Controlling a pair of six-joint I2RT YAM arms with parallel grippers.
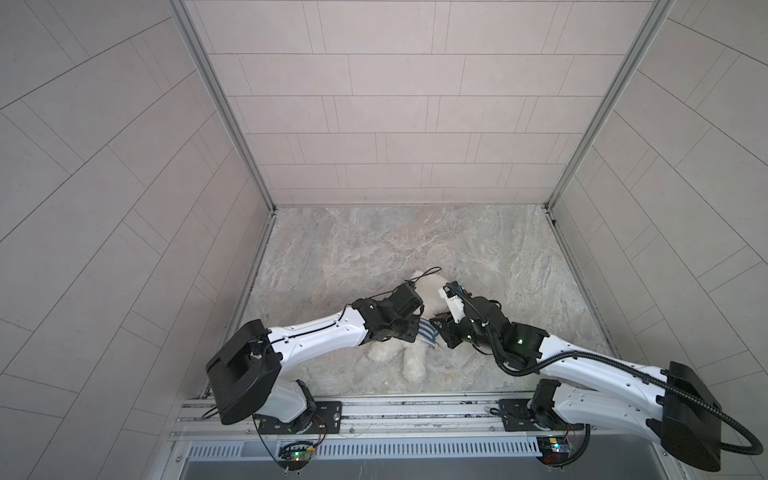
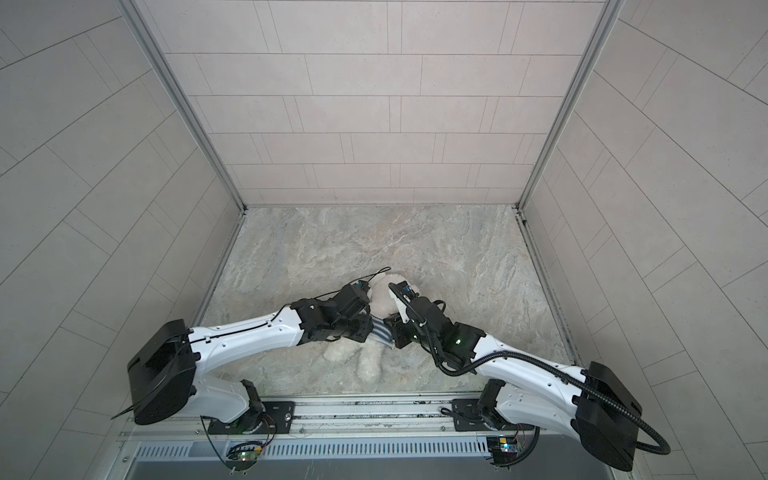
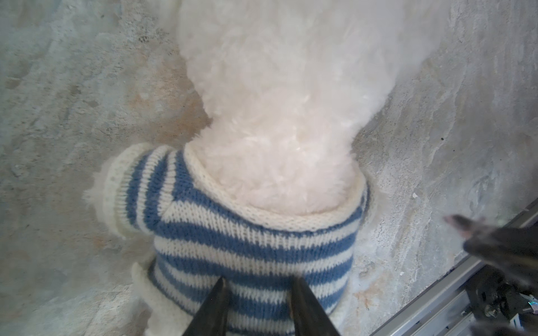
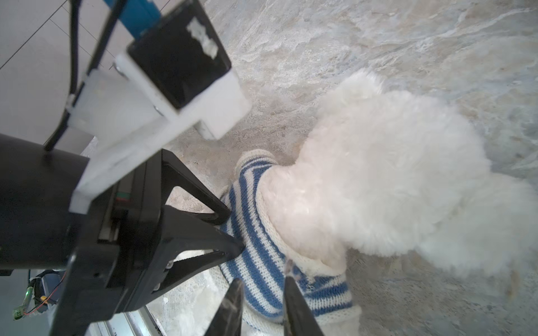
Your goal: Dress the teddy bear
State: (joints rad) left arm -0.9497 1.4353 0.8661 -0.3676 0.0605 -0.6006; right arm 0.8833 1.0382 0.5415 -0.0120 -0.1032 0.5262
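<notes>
Item: the teddy bear (image 1: 414,363) (image 2: 369,366) lies on the marble-patterned surface (image 1: 415,241) close to its front edge, about midway between the side edges. Its head points toward the back edge and its legs toward the front rail (image 1: 415,409).

Clothing: a striped sweater (image 3: 247,241) (image 4: 262,247) sits on the torso. The collar rings the neck, and one sleeve covers an arm, with fur showing at the cuff.

Left gripper (image 3: 259,280) (image 4: 235,231): it reaches in from the left edge side. The jaws are partly drawn together, with the tips pressed into the knit and striped fabric lying flat between them.

Right gripper (image 4: 262,279): it meets the bear from the opposite side and is by the sweater's upper part. The fingertips are blurred, so I cannot tell whether the jaws are clamped on the fabric or standing loose around it.

In both top views the two grippers nearly meet over the torso.
</notes>
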